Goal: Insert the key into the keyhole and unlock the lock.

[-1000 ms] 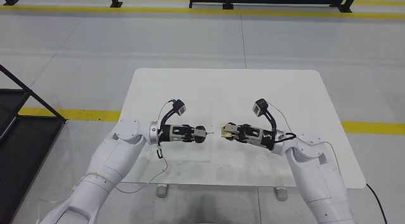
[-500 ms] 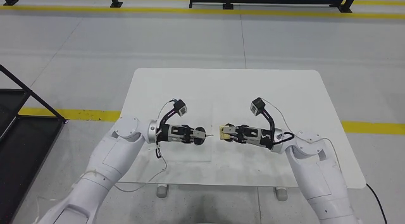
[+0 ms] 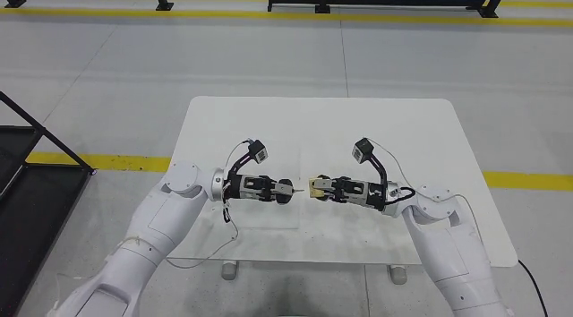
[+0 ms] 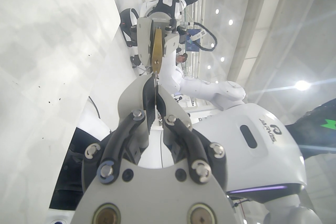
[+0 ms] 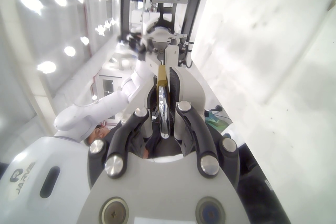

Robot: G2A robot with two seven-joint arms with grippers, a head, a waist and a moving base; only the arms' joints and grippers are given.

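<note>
Right arm has nudged closer mid-frame; right end effector (image 3: pixel 322 189) clamps the lock (image 3: pixel 314 188), left end effector (image 3: pixel 288 190) pinches the key (image 4: pixel 156 82), tip just beside the lock.

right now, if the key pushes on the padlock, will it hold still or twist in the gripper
Probably holds: the padlock looks like solid brass, stiff and heavy for its size, and the right gripper pinches its flat sides. Its smooth metal could slip or pivot if the key pushes off-centre.

Glossy white arms (image 3: pixel 161 218) carry black wrist cameras (image 3: pixel 255 149), thin cables (image 3: pixel 226 220), silver screws (image 4: pixel 217 149) and pale-grey fingers (image 4: pixel 128 96).
</note>
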